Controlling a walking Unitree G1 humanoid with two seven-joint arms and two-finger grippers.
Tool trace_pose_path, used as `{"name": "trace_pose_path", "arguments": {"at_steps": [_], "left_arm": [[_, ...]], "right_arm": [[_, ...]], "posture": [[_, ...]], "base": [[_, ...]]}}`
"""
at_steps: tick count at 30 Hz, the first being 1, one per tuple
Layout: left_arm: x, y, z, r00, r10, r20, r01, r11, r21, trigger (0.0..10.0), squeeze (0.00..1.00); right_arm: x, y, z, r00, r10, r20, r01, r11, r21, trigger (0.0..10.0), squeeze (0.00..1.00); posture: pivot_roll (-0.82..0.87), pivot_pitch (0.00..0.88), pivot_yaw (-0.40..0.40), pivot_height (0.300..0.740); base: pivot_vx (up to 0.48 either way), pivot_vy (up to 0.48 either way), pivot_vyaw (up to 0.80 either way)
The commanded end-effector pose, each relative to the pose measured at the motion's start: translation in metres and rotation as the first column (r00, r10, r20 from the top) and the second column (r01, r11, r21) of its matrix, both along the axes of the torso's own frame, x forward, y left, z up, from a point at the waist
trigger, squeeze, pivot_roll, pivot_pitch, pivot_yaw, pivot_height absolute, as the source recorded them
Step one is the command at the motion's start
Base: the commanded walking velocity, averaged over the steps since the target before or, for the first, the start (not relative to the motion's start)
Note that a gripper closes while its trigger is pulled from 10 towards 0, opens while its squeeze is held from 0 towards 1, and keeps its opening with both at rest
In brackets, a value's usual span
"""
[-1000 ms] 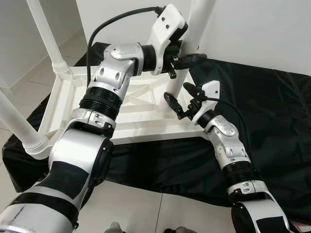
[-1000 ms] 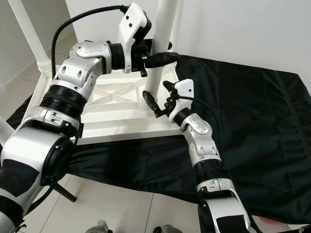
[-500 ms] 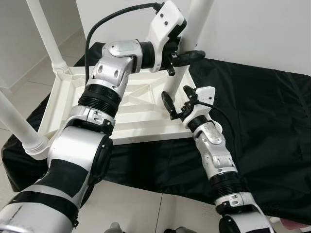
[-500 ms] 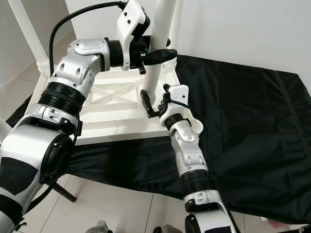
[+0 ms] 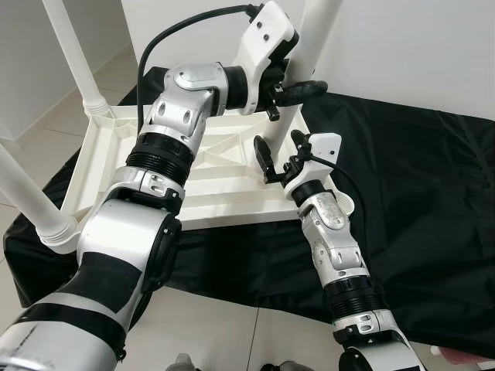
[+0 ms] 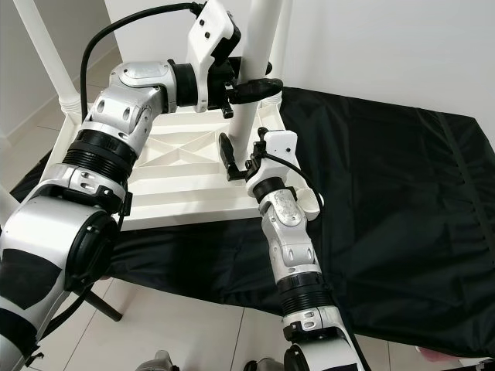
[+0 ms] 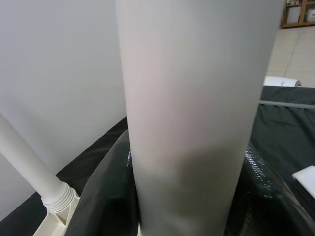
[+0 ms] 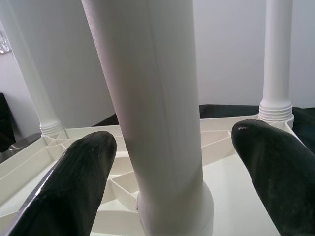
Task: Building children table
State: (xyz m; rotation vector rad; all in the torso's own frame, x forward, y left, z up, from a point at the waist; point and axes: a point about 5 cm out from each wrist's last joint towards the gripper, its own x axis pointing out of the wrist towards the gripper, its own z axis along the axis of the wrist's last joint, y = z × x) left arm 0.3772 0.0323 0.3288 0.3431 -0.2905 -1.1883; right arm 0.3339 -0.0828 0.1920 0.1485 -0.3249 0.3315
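The white plastic table top (image 5: 224,193) lies upside down on a black cloth (image 5: 418,185). A white table leg (image 5: 313,39) is held in the air over it. My left gripper (image 5: 302,86) is shut on this leg well above its foot, and in the left wrist view both black fingers (image 7: 106,196) press against the leg (image 7: 192,108). My right gripper (image 5: 280,151) is open low down at the leg's foot. In the right wrist view its fingers (image 8: 74,182) stand apart on either side of the leg (image 8: 157,108) without touching it.
Three more legs stand screwed into the top, one at the back left (image 5: 73,54), one at the near left (image 5: 31,201) and one at the back right. A white wall rises close behind. Pale floor tiles (image 5: 209,325) lie in front of the cloth.
My right gripper has shifted and turned a little at the leg's foot, and its fingers now straddle the leg. The left gripper keeps its hold.
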Motion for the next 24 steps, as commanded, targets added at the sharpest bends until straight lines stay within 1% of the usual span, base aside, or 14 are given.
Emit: {"name": "trace_pose_path", "arguments": {"at_steps": [1,7,8,10,11,12,13,15,16,17,18,24], "left_arm": [[0.0105,0.0025,0.0144,0.964,0.262,0.038,-0.255,0.958,-0.132,10.0,0.0],[0.0096,0.001,0.0155,0.966,0.255,0.046,-0.247,0.96,-0.132,10.0,0.0],[0.0094,0.0007,0.0156,0.966,0.253,0.047,-0.245,0.961,-0.131,10.0,0.0],[0.0094,0.0007,0.0156,0.966,0.253,0.047,-0.245,0.961,-0.131,10.0,0.0],[0.0093,0.0004,0.0157,0.967,0.252,0.048,-0.244,0.961,-0.13,10.0,0.0],[0.0093,0.0004,0.0157,0.967,0.252,0.048,-0.244,0.961,-0.13,10.0,0.0],[0.0092,0.0,0.0156,0.967,0.251,0.048,-0.243,0.961,-0.129,10.0,0.0],[0.0092,0.0,0.0156,0.967,0.251,0.048,-0.243,0.961,-0.129,10.0,0.0],[0.009,-0.0004,0.0156,0.968,0.248,0.048,-0.24,0.962,-0.13,10.0,0.0],[0.009,-0.0004,0.0156,0.968,0.248,0.048,-0.24,0.962,-0.13,10.0,0.0],[0.0089,-0.0008,0.0155,0.968,0.247,0.047,-0.239,0.962,-0.129,10.0,0.0],[0.008,-0.0029,0.0145,0.97,0.237,0.05,-0.23,0.965,-0.126,10.0,0.0]], "right_arm": [[-0.0008,0.0014,-0.0029,1.0,-0.003,-0.017,0.002,1.0,-0.006,10.0,0.0],[0.0021,0.0057,-0.0013,1.0,-0.002,-0.019,0.002,1.0,-0.008,10.0,0.0],[0.0029,0.0057,-0.0006,1.0,-0.004,-0.02,0.004,1.0,-0.006,9.4,0.0],[0.0029,0.0057,-0.0006,1.0,-0.004,-0.02,0.004,1.0,-0.006,9.4,0.0],[0.0035,0.0055,-0.0001,1.0,-0.005,-0.019,0.005,1.0,-0.007,4.7,0.0],[0.0035,0.0055,-0.0001,1.0,-0.005,-0.019,0.005,1.0,-0.007,4.7,0.0],[0.0045,0.0045,0.0002,1.0,-0.01,-0.02,0.01,1.0,-0.006,4.4,0.0],[0.0045,0.0045,0.0002,1.0,-0.01,-0.02,0.01,1.0,-0.006,4.4,0.0],[0.0057,0.003,0.0006,1.0,-0.017,-0.022,0.017,1.0,-0.003,2.0,0.0],[0.0057,0.003,0.0006,1.0,-0.017,-0.022,0.017,1.0,-0.003,2.0,0.0],[0.0066,0.0016,0.001,1.0,-0.021,-0.024,0.021,1.0,0.0,0.0,0.0],[0.0088,-0.0025,0.0036,0.999,-0.039,-0.015,0.039,0.999,-0.001,0.0,0.0]], "posture": [[-0.01,0.0,-0.042,0.74],[-0.01,0.0,-0.042,0.74],[-0.01,0.0,-0.041,0.74],[-0.01,0.0,-0.041,0.74],[-0.01,0.0,-0.042,0.74],[-0.01,0.0,-0.042,0.74],[-0.01,0.0,-0.042,0.74],[-0.01,0.0,-0.042,0.74],[-0.01,0.0,-0.043,0.74],[-0.01,0.0,-0.043,0.74],[-0.01,0.0,-0.042,0.74],[-0.01,0.0,-0.042,0.74]], "base": [[0.0,0.0,0.0],[0.0,0.0,0.0],[0.0,0.0,0.0],[0.0,0.0,0.0],[0.0,0.0,0.0],[0.0,0.0,0.0],[0.0,0.0,0.0],[0.0,0.0,0.0],[0.0,0.0,0.0],[0.0,0.0,0.0],[0.0,0.0,0.0],[0.0,0.0,0.0]]}}
